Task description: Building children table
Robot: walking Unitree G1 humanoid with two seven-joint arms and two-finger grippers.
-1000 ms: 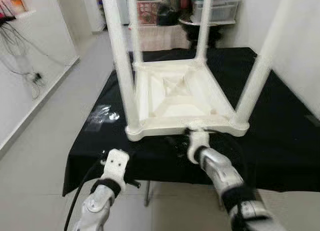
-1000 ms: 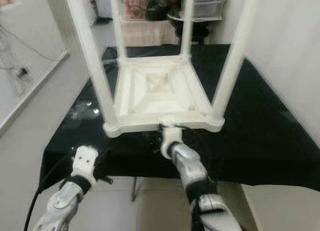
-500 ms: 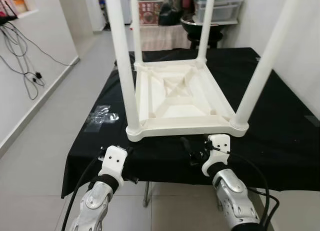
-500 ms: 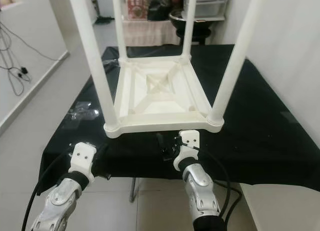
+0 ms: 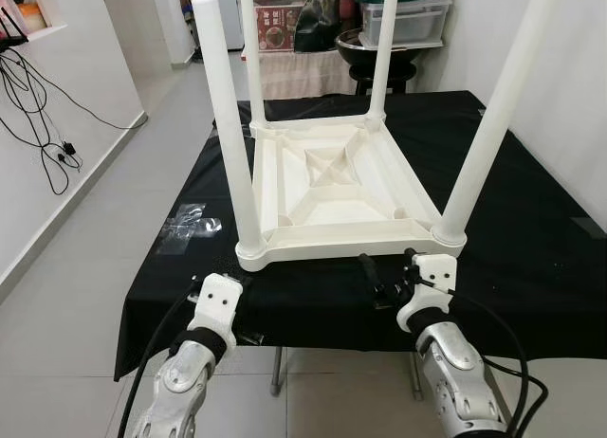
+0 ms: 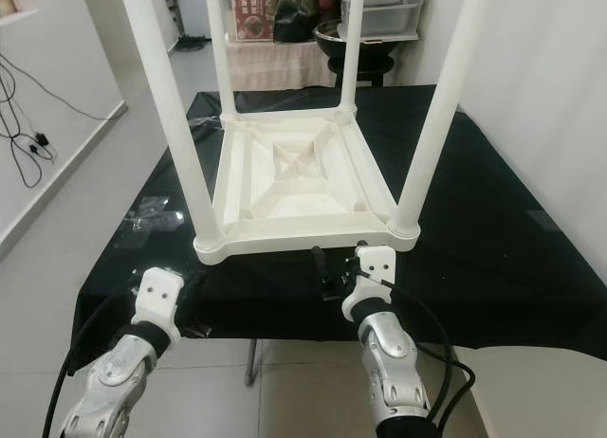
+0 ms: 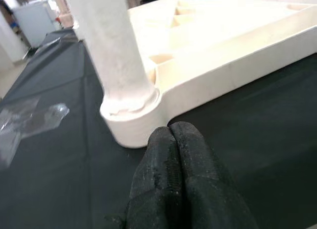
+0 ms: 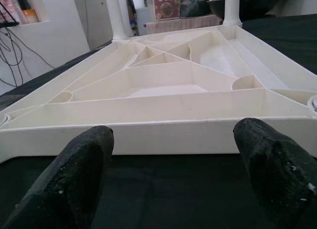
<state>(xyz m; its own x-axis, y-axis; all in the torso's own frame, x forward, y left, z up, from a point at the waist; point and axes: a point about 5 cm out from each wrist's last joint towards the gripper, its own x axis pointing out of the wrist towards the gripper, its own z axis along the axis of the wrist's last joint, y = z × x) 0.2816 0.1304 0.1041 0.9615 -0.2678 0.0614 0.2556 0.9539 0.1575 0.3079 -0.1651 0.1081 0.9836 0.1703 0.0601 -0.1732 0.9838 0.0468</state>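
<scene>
One upturned white table (image 5: 334,187), four legs up, left gripper (image 7: 173,140) jaws pressed together, right gripper (image 8: 181,154) jaws spread

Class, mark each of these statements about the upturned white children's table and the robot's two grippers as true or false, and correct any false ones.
1. The white table lies upside down on the black cloth, with four legs pointing up. True.
2. The right gripper is shut on the table's edge. False: its fingers are spread apart, short of the rim, holding nothing.
3. The left gripper has its fingers pressed together near a corner leg. True.
4. A crumpled clear plastic wrapper lies on the cloth at the robot's left of the table. True.
5. One leg is missing from the table. False: all four corners carry a leg.
</scene>
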